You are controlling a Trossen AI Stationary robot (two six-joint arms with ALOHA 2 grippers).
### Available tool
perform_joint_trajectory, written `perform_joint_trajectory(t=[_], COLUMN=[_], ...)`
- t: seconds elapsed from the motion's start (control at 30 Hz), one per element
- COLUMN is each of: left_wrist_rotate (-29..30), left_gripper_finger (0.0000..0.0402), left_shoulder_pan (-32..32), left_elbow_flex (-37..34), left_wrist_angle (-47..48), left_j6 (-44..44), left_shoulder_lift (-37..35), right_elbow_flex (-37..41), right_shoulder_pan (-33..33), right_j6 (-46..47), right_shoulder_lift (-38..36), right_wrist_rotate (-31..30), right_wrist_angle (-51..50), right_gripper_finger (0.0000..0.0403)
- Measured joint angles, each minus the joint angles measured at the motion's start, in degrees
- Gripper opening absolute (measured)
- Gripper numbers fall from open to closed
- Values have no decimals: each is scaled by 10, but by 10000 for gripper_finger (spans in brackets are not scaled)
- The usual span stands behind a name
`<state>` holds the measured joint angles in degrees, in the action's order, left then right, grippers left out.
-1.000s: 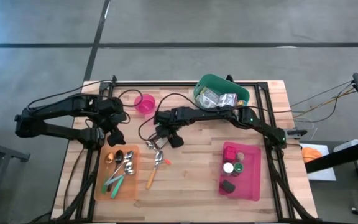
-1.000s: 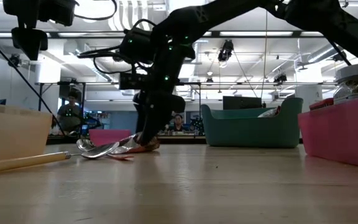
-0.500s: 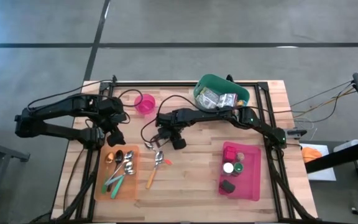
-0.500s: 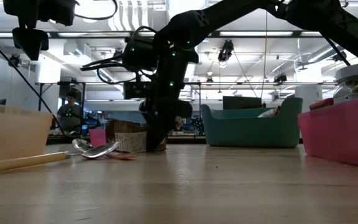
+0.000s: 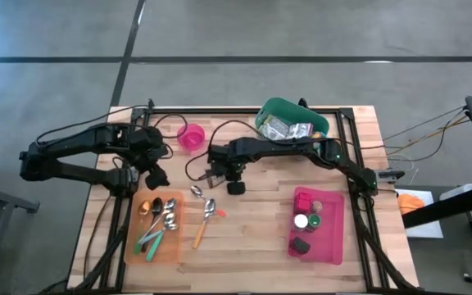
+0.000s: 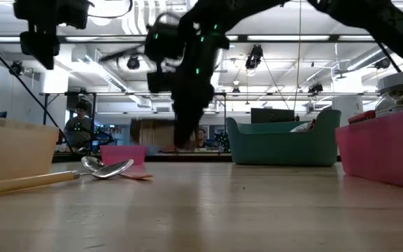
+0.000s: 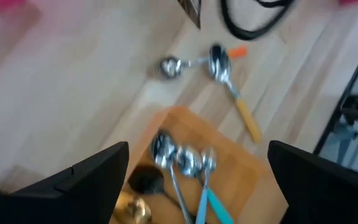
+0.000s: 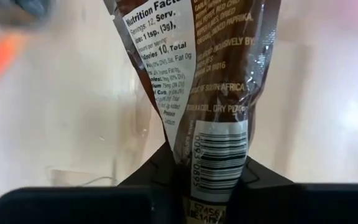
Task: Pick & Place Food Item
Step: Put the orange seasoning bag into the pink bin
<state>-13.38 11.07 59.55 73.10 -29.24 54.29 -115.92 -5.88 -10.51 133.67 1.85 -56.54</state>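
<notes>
packet: a brown foil food packet with a nutrition label and barcode (image 8: 213,93), hanging off the table, roughly centre of the board, a bit toward 10 o'clock from the middle

right gripper: the right gripper (image 8: 213,186) is clamped on the packet's lower edge, pinched right by the barcode; in the high view it sits at (image 5: 217,172)

step: looks like the pick is done and the carry is on, packet is clear of the wood

next move: I'd guess swing it toward 1 o'clock and drop it in the green plastic tub (image 5: 322,123) where other packets sit; needs enough height to clear the rim

left gripper: the left gripper (image 5: 156,174) waits at 9 o'clock, fingers spread wide, grasping nothing, above the orange utensil tray (image 5: 133,250)

nearby: wooden-handled spoon (image 5: 202,225) lies at 6 o'clock of the packet
</notes>
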Motion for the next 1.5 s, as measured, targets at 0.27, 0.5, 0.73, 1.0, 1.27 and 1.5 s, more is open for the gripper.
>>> perform_joint_trajectory(t=[0.27, 0.5, 0.73, 1.0, 1.27, 1.5], left_wrist_rotate=[33, 33, 33, 31, 37, 51], left_gripper_finger=[386, 339, 291, 248, 234, 165], left_shoulder_pan=[-1, -2, -3, -3, -21, -30], left_elbow_flex=[0, 0, 0, 0, 0, 0], left_wrist_angle=[-140, -269, -412, -510, -571, -614], left_j6=[-15, 4, 9, 9, 7, 7], left_shoulder_lift=[-13, -13, -10, 10, 25, 25], right_elbow_flex=[1, 1, 2, 2, 0, 0], right_shoulder_pan=[11, 34, 66, 102, 115, 121], right_j6=[169, 286, 333, 358, 345, 333], right_shoulder_lift=[-98, -186, -235, -245, -250, -250], right_wrist_rotate=[-3, -80, -168, -218, -230, -231], right_wrist_angle=[7, 41, 69, 131, 202, 209], right_gripper_finger=[53, 55, 60, 62, 63, 63])
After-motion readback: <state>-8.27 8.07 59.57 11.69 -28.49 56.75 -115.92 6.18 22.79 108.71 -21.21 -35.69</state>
